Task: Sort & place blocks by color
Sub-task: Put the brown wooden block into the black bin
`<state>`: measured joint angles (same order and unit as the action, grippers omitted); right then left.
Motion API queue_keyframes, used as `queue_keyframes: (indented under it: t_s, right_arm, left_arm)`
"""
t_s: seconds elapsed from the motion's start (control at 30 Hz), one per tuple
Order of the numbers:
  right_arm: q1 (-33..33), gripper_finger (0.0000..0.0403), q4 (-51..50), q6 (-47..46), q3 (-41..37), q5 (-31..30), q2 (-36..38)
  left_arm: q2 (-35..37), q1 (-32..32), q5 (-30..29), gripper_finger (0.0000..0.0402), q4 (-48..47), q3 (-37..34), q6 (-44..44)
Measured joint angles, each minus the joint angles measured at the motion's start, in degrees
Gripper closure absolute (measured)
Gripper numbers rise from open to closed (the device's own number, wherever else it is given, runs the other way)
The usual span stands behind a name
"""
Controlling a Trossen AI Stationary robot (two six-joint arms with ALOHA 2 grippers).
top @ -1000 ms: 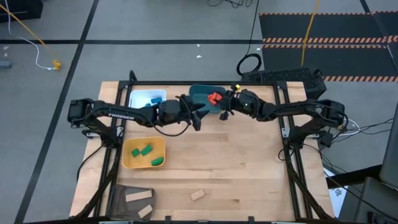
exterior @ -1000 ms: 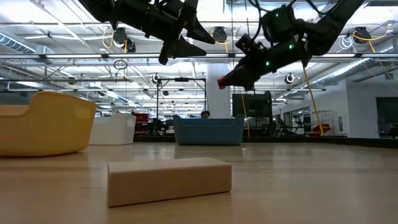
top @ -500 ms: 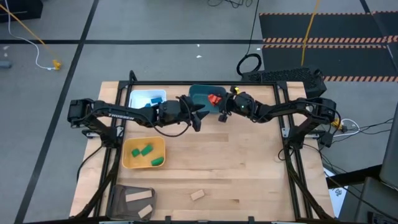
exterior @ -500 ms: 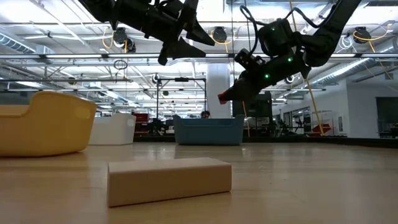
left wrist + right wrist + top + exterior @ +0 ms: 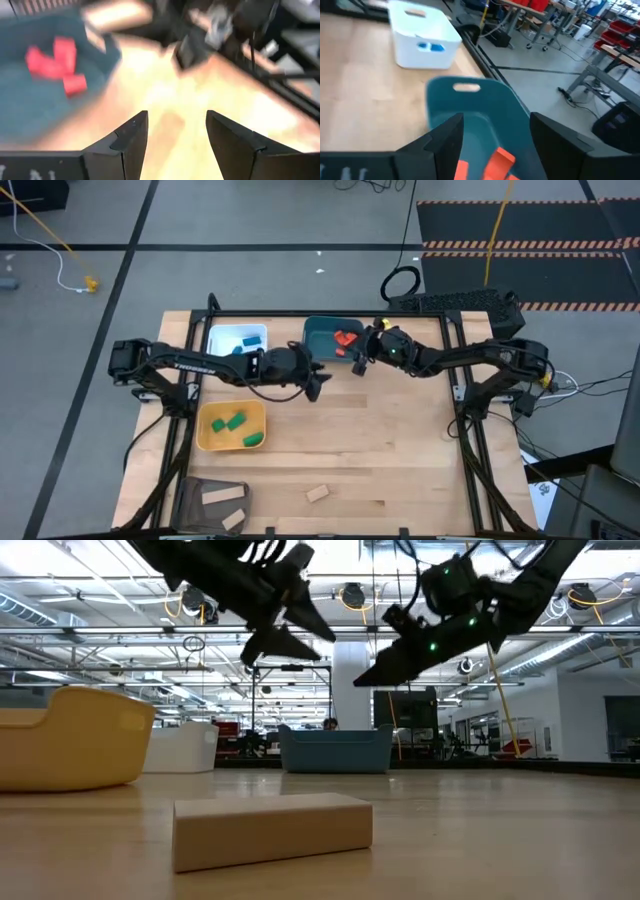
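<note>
We find four containers on the table (image 5: pixel 400 460): two bins side by side at the far edge, the left bin (image 5: pixel 237 340) and the right bin (image 5: pixel 331 340), each holding blocks (image 5: pixel 346 338). A tub (image 5: pixel 231 426) with blocks sits nearer on the left, a mesh tray (image 5: pixel 210 503) with long blocks at the near left corner. One loose block (image 5: pixel 318 493) lies right of that tray.
</note>
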<state>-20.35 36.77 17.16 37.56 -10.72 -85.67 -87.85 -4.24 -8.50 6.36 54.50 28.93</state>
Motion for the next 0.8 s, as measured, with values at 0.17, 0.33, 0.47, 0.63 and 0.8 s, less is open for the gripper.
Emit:
queue_keyframes:
  t_s: [0.17,0.33,0.47,0.63,0.8]
  right_arm:
    - [3.7,0.019,-8.3,-3.3,0.0,0.0,8.1]
    - [8.0,0.0192,-17.0,-7.2,0.1,0.0,16.7]
    - [11.4,0.0192,-23.4,-12.6,0.1,0.1,22.0]
    - [16.4,0.0192,-29.9,-19.7,0.0,0.5,26.5]
    - [22.8,0.0192,-36.1,-25.7,0.0,0.5,30.6]
  left_arm:
    - [-0.8,3.5,4.0,0.0201,-6.3,0.0,7.6]
    - [-3.7,9.6,4.3,0.0201,-3.0,0.0,8.0]
    - [-6.4,13.5,4.1,0.0201,-0.6,0.0,9.4]
    - [-8.9,17.8,4.1,0.0201,-0.2,0.0,13.3]
    - [-10.3,20.9,7.8,0.0201,-0.1,0.0,20.0]
